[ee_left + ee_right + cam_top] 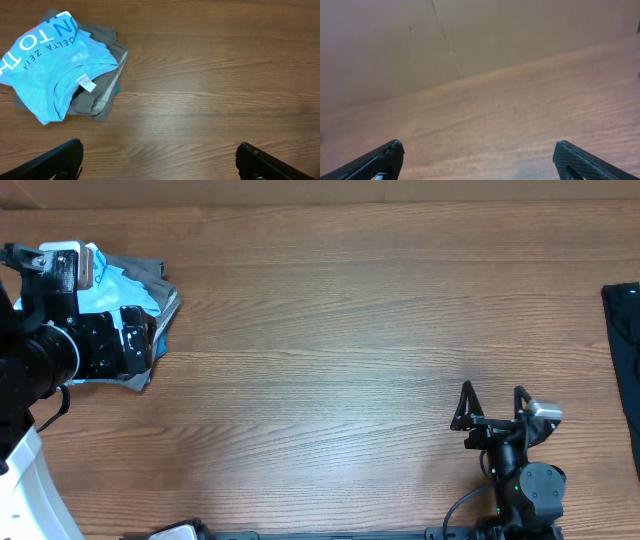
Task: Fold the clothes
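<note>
One sky-blue T-shirt, its single white tag showing at the collar, lies crumpled on a small grey pile at the far left of the worktop; I cannot count the grey pieces. One black garment lies at the right edge. Both tools, the left tool and the right tool, are spread wide, pinching nothing.

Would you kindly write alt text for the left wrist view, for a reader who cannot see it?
A crumpled sky-blue T-shirt with printed lettering and a small white tag lies atop grey garments at the upper left of a wooden table. The left gripper's two black fingers stand wide open at the bottom edge, holding nothing.
</note>
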